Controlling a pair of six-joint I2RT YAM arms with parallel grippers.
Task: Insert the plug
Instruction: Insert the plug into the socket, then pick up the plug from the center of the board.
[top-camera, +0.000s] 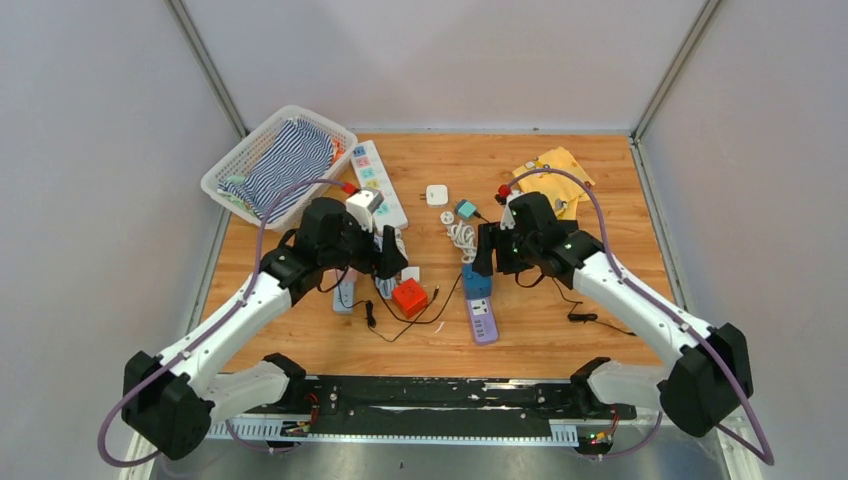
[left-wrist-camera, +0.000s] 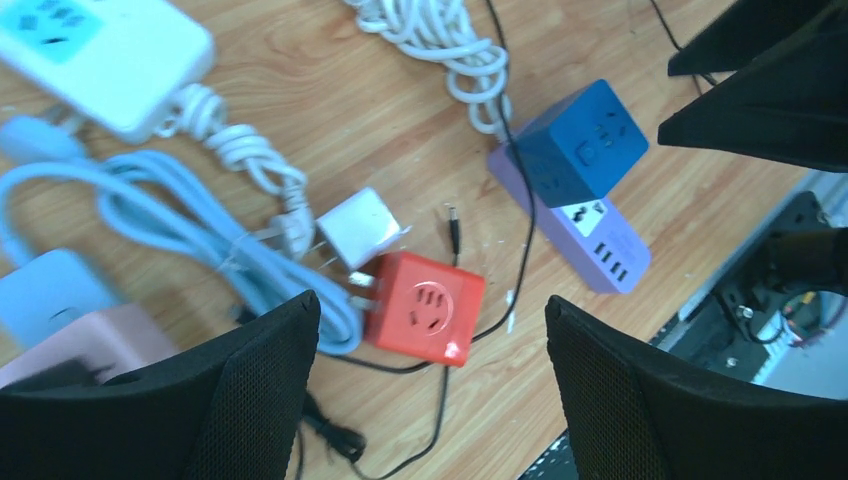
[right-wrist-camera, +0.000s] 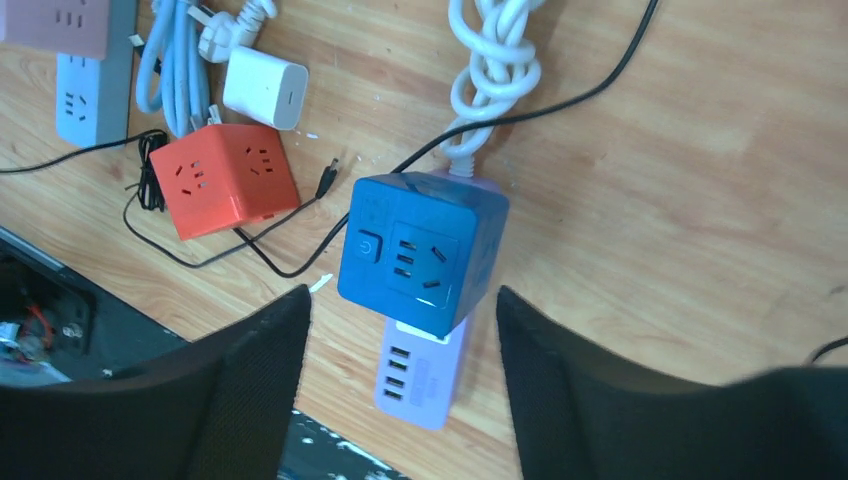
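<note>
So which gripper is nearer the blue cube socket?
Right. The right gripper is directly above the blue cube socket, jaws open either side; the left gripper is off to its left, above the red cube socket.

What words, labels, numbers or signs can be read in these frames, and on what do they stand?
Power symbol, no letters: on the button of the blue cube socket.
White label on the purple power strip: dark marks, too blurred to read.
No word, brand or number is legible anywhere else.
</note>
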